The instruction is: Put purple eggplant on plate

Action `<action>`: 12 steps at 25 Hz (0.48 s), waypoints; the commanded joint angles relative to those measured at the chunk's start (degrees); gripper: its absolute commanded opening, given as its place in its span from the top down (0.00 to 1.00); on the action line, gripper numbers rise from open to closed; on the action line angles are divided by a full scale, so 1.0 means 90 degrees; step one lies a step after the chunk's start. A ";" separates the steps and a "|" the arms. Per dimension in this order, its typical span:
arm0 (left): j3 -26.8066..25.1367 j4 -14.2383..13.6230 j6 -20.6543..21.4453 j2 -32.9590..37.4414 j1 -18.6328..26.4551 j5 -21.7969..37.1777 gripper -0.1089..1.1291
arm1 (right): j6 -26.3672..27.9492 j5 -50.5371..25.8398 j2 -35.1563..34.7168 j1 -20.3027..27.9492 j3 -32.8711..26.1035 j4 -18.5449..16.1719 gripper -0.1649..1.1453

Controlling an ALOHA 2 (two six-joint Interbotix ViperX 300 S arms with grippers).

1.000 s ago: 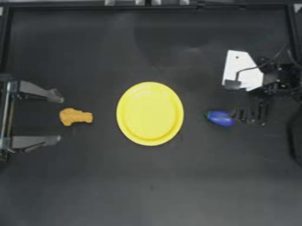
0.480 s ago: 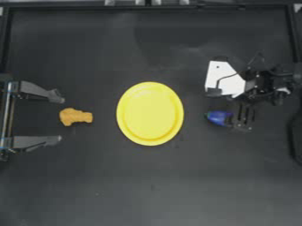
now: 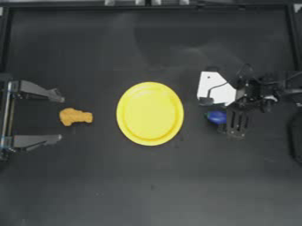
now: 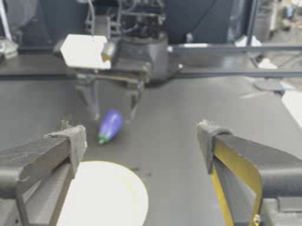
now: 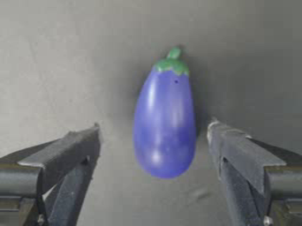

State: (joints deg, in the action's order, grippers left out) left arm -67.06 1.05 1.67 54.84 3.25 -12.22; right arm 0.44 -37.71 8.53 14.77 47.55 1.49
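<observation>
The purple eggplant (image 3: 215,116) lies on the table just right of the yellow plate (image 3: 149,113), stem end pointing toward the plate. My right gripper (image 3: 229,121) hangs over it. In the right wrist view the eggplant (image 5: 164,119) sits between the open jaws, whose fingertips (image 5: 82,141) stand a little clear of it on both sides. The left wrist view shows the eggplant (image 4: 110,126) below the right gripper (image 4: 112,103), beyond the plate (image 4: 103,194). My left gripper (image 3: 58,117) rests open at the left edge.
An orange-tan nugget piece (image 3: 75,116) lies left of the plate, just in front of the left gripper's fingertips. The table's raised black border runs along the far and side edges.
The right arm has swung toward the plate and come down over the eggplant, so its jaws now straddle it. The eggplant, plate, nugget and left arm have not moved.
</observation>
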 commanded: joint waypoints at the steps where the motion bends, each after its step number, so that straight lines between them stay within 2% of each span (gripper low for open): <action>1: 0.0117 0.0000 -0.0010 -0.0117 0.0020 -0.0020 0.08 | 0.0010 0.0088 -0.0078 -0.0010 -0.0049 -0.0020 0.11; 8: 0.0107 0.0000 -0.0020 -0.0117 0.0020 -0.0020 0.08 | 0.0020 0.0127 -0.0352 -0.0010 -0.0098 -0.0068 0.14; 10: 0.0107 0.0000 -0.0020 -0.0117 0.0020 -0.0029 0.08 | 0.0029 0.0117 -0.0381 -0.0010 -0.0117 -0.0068 0.21; 12: 0.0117 0.0000 -0.0020 -0.0117 0.0020 -0.0020 0.08 | 0.0078 0.0117 -0.0381 0.0000 -0.0156 -0.0068 0.36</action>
State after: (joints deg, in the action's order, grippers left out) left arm -67.06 1.05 1.58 54.84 3.34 -12.22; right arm 0.79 -36.83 4.39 14.77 47.55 0.97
